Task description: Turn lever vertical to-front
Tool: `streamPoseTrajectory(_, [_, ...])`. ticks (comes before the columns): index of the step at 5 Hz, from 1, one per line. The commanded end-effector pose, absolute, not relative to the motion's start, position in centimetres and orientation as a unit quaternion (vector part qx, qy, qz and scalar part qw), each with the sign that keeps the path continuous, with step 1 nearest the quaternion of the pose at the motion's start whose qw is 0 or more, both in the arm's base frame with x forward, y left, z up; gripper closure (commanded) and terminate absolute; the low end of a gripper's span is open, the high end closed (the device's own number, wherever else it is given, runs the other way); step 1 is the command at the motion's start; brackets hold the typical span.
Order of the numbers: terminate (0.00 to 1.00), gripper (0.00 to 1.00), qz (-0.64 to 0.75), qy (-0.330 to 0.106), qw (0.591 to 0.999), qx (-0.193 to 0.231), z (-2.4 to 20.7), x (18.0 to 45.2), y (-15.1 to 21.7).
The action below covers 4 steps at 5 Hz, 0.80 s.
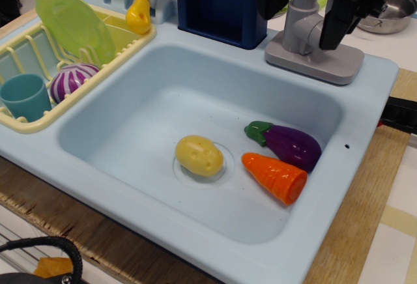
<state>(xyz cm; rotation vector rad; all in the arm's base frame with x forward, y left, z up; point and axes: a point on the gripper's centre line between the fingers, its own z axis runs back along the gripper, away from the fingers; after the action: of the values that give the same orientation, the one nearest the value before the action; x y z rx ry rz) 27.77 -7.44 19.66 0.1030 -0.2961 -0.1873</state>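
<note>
- The gripper [311, 10] is black and sits at the top edge, its upper part cut off; one finger [337, 23] hangs right of the faucet pipe [303, 27], a dark mass left of it.
- Whether it is clenched or released I cannot tell.
- The lever is not clearly visible; it is low on the pipe's right side, partly hidden behind the gripper.
- The pipe's flat base [313, 56] rests on the sink [98, 167] rim, back right.
- In the basin: a potato [199, 156] on the drain, an eggplant [287, 143] just behind a carrot [276, 177], the two touching.
- The rack [39, 118] at left holds a green plate [75, 23], a purple onion [71, 80] and a teal cup [25, 96].
- A metal pot [389, 12] is partly cut off at top right.
</note>
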Motion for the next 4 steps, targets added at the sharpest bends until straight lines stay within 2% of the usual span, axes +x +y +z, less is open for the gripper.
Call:
streamPoseTrajectory(1, [0.0, 0.0, -0.111, -0.231, 0.965, 0.057, 20.9, 29.1, -8.3])
streamPoseTrajectory(2, [0.0, 0.0, -0.118, -0.244, 0.962, 0.046, 21.0, 30.1, -9.0])
streamPoseTrajectory(4, [0.0, 0.0, -0.139, -0.24, 0.96, 0.041, 21.3, 32.4, -9.7])
